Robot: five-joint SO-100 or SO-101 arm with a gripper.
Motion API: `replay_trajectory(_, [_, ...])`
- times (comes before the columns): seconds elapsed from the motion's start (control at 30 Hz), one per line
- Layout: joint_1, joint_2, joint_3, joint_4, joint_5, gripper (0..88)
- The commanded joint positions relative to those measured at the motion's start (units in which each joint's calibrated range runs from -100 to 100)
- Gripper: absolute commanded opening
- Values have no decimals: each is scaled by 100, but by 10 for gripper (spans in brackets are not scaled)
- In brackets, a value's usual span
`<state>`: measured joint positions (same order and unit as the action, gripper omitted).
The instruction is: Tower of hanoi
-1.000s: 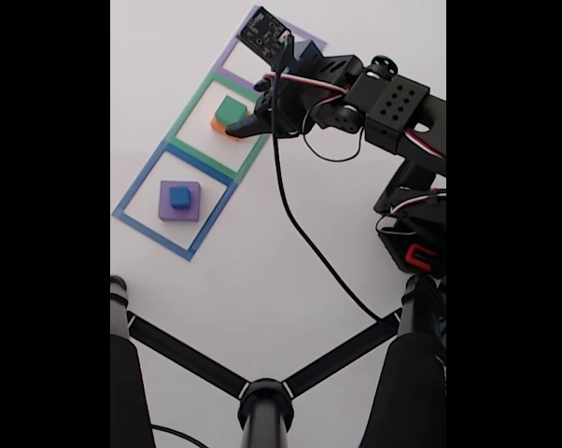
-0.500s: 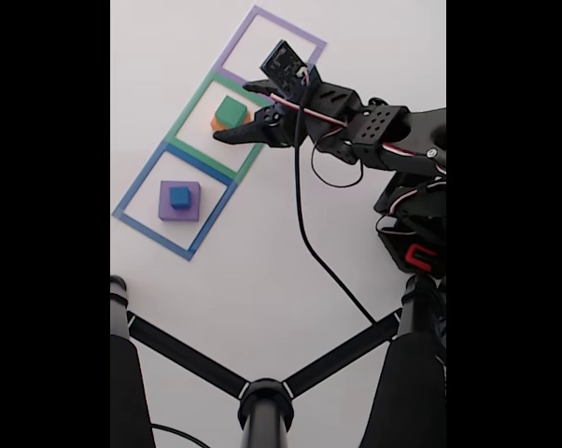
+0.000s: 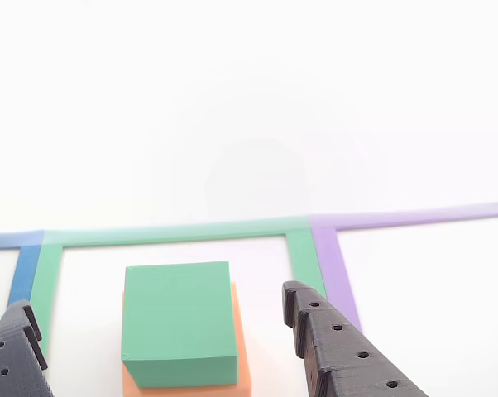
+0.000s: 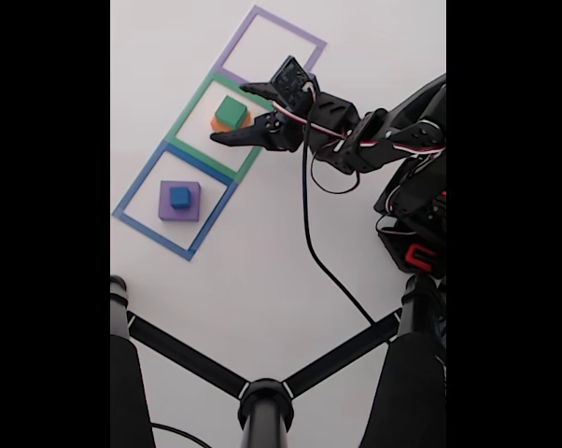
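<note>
Green block sits on the orange block inside the green tape square, the middle of 3 outlines. In the fixed view, the blue cube rests on the purple block in the blue tape square. The claw is spread wide, 1 finger on each side of the green block, not touching it. White table lies underneath.

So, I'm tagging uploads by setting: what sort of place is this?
Probably a hobbyist's tabletop test rig: a plain white table with taped coloured square outlines, and black tripod legs in the fixed view.
</note>
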<state>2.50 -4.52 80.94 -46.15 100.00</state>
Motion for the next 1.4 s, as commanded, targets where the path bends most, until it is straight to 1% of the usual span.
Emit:
replay_trajectory(0.0, [-25,283,-39,-569,0,349])
replay_trajectory(0.37, [-299,981,-229,-1160,0,318])
replay_trajectory(0.5, [-353,1117,-375,-1185,0,285])
replay_trajectory(0.7, [-353,1245,-457,-1185,0,211])
replay_trajectory(0.87, [-383,1269,-457,-1185,0,124])
replay_trajectory(0.97, [-391,1277,-457,-1176,0,90])
replay_trajectory(1.23, [-391,1205,-457,-1128,0,67])
replay_trajectory(1.37, [-376,748,-466,-666,0,71])
